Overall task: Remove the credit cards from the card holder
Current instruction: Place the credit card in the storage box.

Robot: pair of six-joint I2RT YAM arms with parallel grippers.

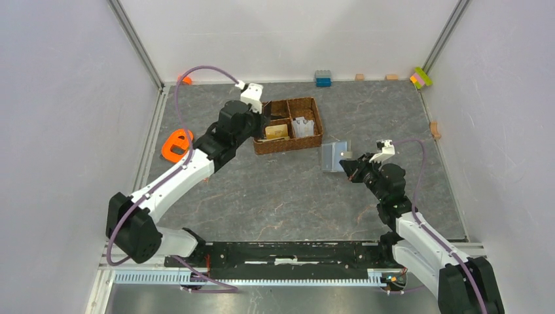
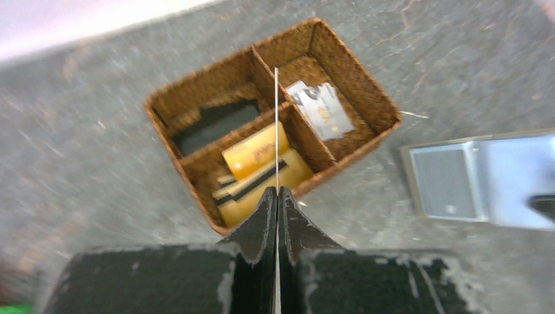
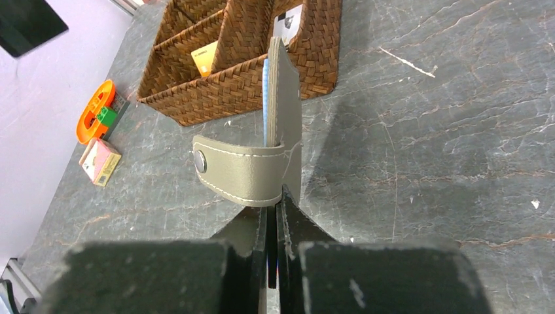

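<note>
While above basket (image 2: 357, 82), card (image 2: 277, 124) in left gripper (image 2: 277, 193); card holder (image 3: 288, 98) in right gripper (image 3: 275, 209)

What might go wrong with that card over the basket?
The card is pinched by its end in the left gripper, so it might slip. It seems lined up with a basket divider and may land on it. The right gripper nips the card holder by its edge; it might tip.
</note>
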